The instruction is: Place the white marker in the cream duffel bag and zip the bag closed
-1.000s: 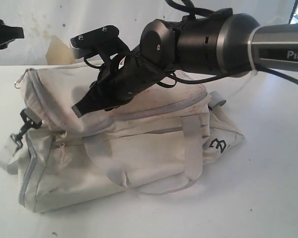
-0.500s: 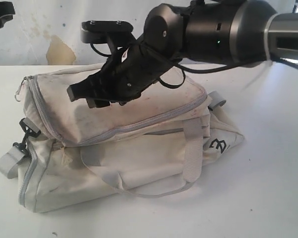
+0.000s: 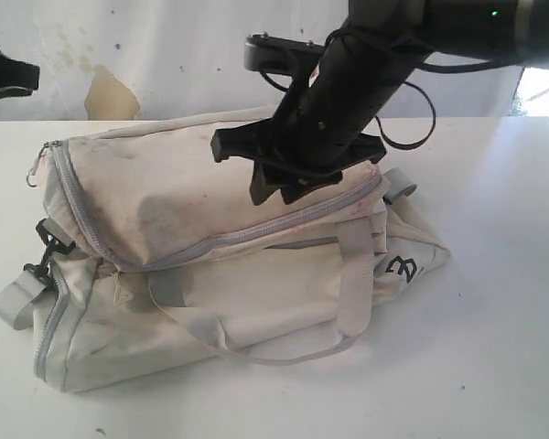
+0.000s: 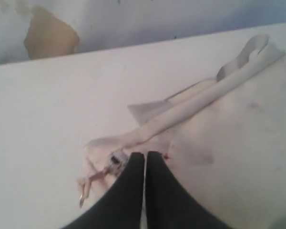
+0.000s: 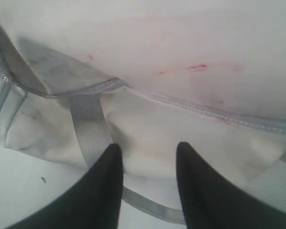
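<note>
Two grippers, both holding nothing: left gripper (image 4: pixel 144 156) pinched shut near the zip pull (image 4: pixel 115 158) of the cream duffel bag (image 3: pixel 210 274), right gripper (image 5: pixel 148 152) part-open above its top panel (image 3: pixel 174 187), likely because the zip (image 3: pixel 256 229) looks run home with the white marker, unseen, presumably inside.

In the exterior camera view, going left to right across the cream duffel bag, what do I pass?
black clip → right gripper, above the cream duffel bag → black logo
</note>
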